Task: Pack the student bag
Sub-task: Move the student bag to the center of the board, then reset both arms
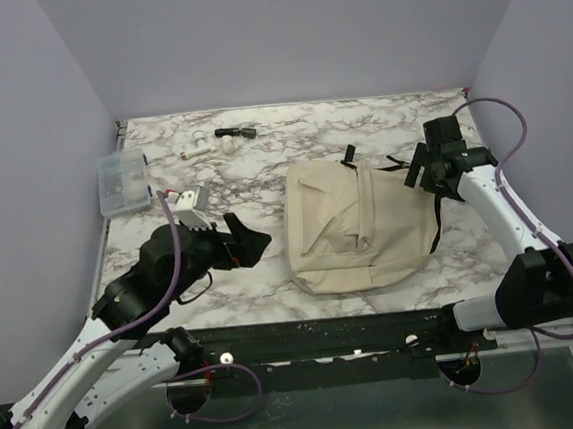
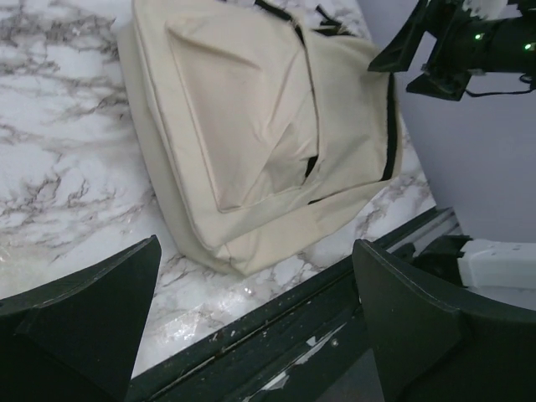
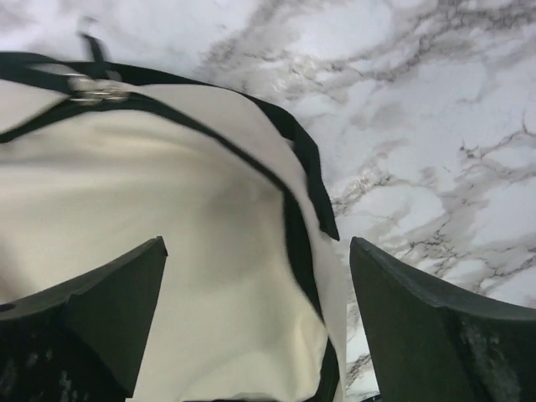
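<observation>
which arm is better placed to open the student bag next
Right, probably. The right gripper hangs open directly over the black-zippered edge of the student bag, while the left gripper, also open, sits beside it over the table.

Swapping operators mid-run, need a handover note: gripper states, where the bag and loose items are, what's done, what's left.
Left gripper: open, empty, off the left side of the student bag.
Right gripper: open, empty, over the bag's right edge by a black strap.
The bag lies flat on the table.
Clear plastic box, small white item and black pen-like item sit loose at the far left.
Done: nothing visibly packed. Left: likely all the loading.
</observation>
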